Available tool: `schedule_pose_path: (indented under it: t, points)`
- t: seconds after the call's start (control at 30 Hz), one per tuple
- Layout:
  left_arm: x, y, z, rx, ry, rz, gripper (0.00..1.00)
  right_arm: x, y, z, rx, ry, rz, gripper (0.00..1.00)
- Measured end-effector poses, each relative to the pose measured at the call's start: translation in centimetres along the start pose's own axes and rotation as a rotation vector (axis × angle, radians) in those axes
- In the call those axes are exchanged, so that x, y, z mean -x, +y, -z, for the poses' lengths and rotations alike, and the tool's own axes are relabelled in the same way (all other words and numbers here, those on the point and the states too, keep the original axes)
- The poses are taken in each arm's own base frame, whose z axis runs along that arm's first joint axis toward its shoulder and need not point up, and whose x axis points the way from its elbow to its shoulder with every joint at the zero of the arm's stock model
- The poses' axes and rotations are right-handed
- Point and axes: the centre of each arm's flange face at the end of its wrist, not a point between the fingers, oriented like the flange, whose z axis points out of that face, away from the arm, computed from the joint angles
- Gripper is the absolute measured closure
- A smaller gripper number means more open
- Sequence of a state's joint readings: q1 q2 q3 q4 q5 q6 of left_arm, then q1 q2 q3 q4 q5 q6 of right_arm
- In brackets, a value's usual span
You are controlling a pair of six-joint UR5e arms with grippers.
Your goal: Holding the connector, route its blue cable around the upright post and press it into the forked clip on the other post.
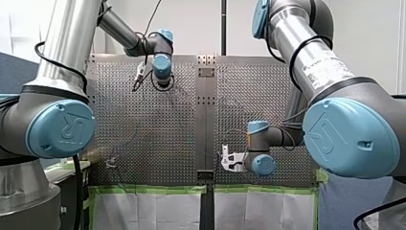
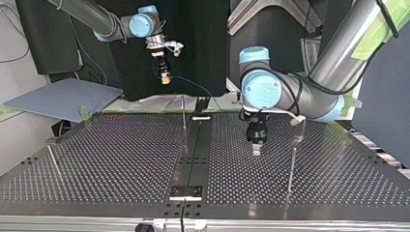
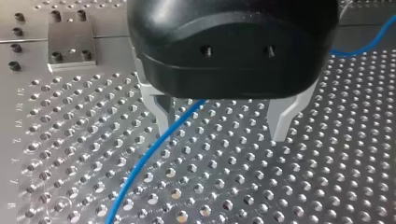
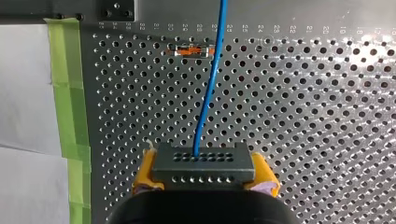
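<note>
our right claw (image 4: pixel 204 173) clamps the connector (image 4: pixel 203 161), plain only in its wrist view; our left claw (image 3: pixel 223 128) hangs open beside the blue cable (image 3: pixel 140 165).

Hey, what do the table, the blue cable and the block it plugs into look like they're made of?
Table: bare metal, probably aluminium, matte grey with glints around its drilled holes.
Blue cable: glossy plastic jacket, judging by its smooth, even colour and soft bend.
Block: dark and matte, with rows of small holes; anodised metal or plastic, can't tell.
</note>
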State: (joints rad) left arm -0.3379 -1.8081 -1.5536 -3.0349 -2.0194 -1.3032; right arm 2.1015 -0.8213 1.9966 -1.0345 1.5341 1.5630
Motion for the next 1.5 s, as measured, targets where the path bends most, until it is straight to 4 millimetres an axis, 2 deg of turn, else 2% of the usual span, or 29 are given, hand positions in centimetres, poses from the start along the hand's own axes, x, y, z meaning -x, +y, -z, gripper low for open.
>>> schedule_pose_path:
  t: [0.23, 0.43, 0.67, 0.9, 1.03, 1.27, 1.5]
  points:
    - [-0.1, -1.8, -1.4, -0.017, 0.006, -0.002, 0.02, 0.0, 0.0, 0.0, -0.001, 0.001, 0.000, 0.98]
    - [-2.0, -3.4, -2.7, -0.032, 0.025, -0.010, 0.02, 0.0, 0.0, 0.0, -0.001, 0.004, 0.000, 0.98]
    - [-3.4, -4.5, -3.1, -0.042, 0.044, -0.018, 0.02, -0.1, 0.0, 0.0, -0.001, 0.005, 0.000, 0.98]
    - [-6.4, -6.6, -3.2, -0.062, 0.083, -0.035, 0.02, -0.1, 0.0, -0.1, 0.000, 0.006, 0.000, 0.98]
    - [-7.8, -7.0, -3.0, -0.063, 0.094, -0.040, 0.02, 0.0, 0.0, 0.0, -0.001, 0.004, 0.000, 0.98]
    - [-9.1, -7.3, -2.9, -0.055, 0.097, -0.034, 0.02, 0.0, -0.1, 0.0, -0.002, 0.001, 0.000, 0.98]
    - [-12.0, -8.5, -3.6, -0.048, 0.134, -0.060, 0.02, 0.0, -0.2, 0.1, -0.005, -0.001, 0.001, 0.98]
